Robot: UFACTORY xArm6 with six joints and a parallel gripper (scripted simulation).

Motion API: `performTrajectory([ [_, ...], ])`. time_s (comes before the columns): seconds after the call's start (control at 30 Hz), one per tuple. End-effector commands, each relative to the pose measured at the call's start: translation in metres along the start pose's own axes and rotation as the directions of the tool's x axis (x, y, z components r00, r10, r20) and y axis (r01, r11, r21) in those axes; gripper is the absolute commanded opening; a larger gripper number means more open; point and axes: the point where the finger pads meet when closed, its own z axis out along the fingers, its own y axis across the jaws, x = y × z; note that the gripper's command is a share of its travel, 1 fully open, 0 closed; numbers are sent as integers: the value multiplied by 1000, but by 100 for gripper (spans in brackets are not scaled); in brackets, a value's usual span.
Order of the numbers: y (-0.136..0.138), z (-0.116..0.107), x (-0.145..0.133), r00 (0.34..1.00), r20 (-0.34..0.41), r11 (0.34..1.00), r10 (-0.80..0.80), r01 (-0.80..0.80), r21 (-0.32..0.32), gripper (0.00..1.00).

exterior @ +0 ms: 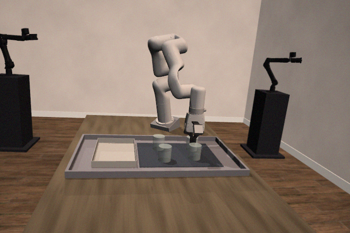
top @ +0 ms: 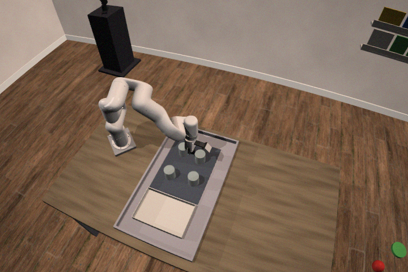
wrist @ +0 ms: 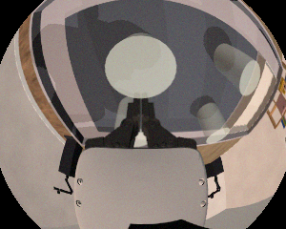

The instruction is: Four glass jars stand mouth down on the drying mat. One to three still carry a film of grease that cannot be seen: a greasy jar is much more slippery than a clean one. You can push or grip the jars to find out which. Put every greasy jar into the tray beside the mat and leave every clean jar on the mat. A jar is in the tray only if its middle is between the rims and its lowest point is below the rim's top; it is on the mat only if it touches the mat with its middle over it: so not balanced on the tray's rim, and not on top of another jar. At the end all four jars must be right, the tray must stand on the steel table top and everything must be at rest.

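Four greenish glass jars stand mouth down on the dark mat (top: 181,190) (exterior: 148,162) (wrist: 186,29). My gripper (top: 190,152) (exterior: 192,141) (wrist: 140,101) is shut and empty, fingers pointing down between the two jars at the end far from the tray. One jar (top: 200,157) (exterior: 195,153) (wrist: 140,64) is right at the fingertips; contact cannot be told. The other jar (top: 181,149) (exterior: 188,142) (wrist: 122,114) is partly hidden behind the fingers. Nearer the tray stand a jar (top: 169,171) (exterior: 158,140) (wrist: 217,135) and another jar (top: 193,178) (exterior: 165,153) (wrist: 250,77). The cream tray (top: 162,213) (exterior: 113,164) holds no jar.
The mat and tray lie side by side inside a grey steel table top (top: 203,224) (exterior: 156,173) with a raised edge. The wooden table (top: 275,192) (exterior: 167,203) surrounds it. The arm's base (top: 120,147) (exterior: 164,124) stands behind, on the wood.
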Motion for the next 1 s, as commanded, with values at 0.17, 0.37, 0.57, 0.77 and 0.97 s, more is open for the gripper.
performTrajectory([
  [0.17,0,-1,3,1000,-4,1000,0,0,1,0],
  [0.37,0,-1,3,1000,-4,1000,0,0,1,0],
  [0.57,0,-1,4,1000,-4,1000,0,0,1,0],
  [0.77,0,-1,5,1000,-4,1000,0,0,1,0],
  [0.97,0,-1,5,1000,-4,1000,0,0,1,0],
])
